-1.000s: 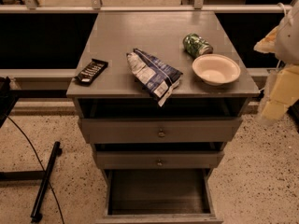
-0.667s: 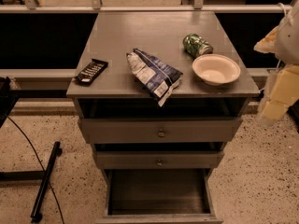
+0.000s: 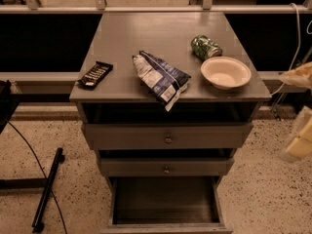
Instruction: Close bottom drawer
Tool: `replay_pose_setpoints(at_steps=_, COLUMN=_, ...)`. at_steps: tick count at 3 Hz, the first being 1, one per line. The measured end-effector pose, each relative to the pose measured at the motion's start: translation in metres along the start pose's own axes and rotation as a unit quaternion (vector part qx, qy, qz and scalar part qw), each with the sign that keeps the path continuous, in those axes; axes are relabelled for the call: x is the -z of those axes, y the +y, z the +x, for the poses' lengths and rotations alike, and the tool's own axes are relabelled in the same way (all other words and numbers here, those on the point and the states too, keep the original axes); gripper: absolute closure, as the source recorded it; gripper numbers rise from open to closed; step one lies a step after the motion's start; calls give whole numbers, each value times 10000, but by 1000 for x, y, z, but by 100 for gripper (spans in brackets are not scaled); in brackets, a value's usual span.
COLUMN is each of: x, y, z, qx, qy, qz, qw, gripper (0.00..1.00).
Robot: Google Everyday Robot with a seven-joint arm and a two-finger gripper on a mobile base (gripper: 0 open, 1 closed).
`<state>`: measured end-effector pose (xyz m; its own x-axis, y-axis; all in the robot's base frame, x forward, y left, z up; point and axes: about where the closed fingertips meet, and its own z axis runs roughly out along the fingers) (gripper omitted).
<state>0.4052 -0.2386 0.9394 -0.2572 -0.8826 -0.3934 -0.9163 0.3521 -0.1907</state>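
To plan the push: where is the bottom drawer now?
In the camera view, the bottom drawer stands pulled open at bottom centre, below the middle drawer; the end effector is at the right edge.

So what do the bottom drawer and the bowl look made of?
Bottom drawer: apparently wood painted matte grey, with flat board sides and a dull sheen. Bowl: probably paper or plastic, with a cream, matte look and a thin rim. The gripper, a pale shape at the right edge, is beside the cabinet, apart from the drawer.
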Motion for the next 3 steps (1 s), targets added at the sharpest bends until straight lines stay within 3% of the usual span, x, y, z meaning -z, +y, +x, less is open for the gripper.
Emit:
replay_pose_setpoints(at_steps=1, x=1, y=-1, z=-2, qx=2, qy=3, qz=19, qw=10000, gripper=0)
replay_pose_setpoints(at_steps=2, x=-43, y=5, z=-4, qx=121, qy=-413, qz=-201, qw=9989, gripper=0)
replay_pose_setpoints(at_steps=3, x=-86, y=36, z=-27, qx=364, qy=-1216, qz=-201, qw=9917, gripper=0)
